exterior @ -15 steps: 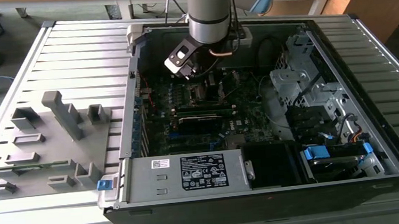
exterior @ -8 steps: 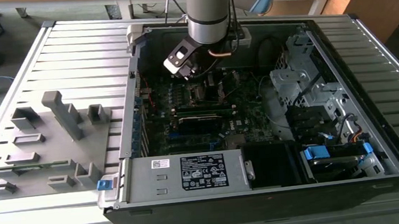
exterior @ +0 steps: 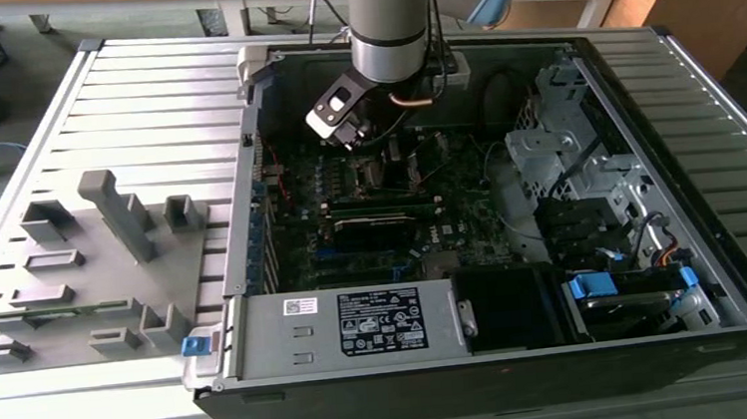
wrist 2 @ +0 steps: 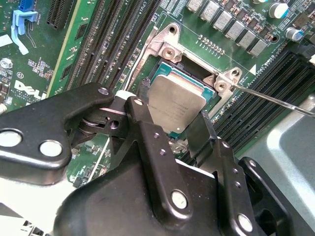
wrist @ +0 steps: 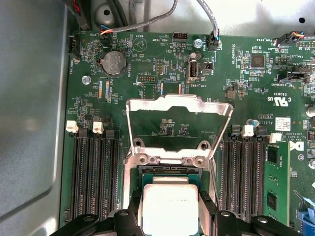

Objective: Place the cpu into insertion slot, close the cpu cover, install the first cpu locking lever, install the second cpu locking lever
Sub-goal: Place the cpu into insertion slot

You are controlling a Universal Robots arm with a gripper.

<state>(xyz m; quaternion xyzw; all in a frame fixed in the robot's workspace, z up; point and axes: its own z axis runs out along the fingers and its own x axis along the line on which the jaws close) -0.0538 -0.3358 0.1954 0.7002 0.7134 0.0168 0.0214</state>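
My end effector (wrist 2: 173, 110) was closed on the cpu (wrist 2: 178, 101), with one finger against each of two opposite edges. It held the chip over the insertion slot (wrist: 170, 175) on the motherboard (wrist: 147, 59). I could not tell whether the chip was seated. The cpu cover (wrist: 179, 104) stood raised on its hinge at the slot's edge away from my fingers (wrist: 129, 216). Board showed through its window, and the room above the slot was open. Long black memory slots (wrist: 93, 177) ran close along both sides of the slot, just outside my fingers. A thin metal lever (wrist 2: 275, 101) lay swung clear to one side. In the exterior view my arm reached down inside the open computer case (exterior: 495, 390), which sat on the slatted desk (exterior: 138, 98).
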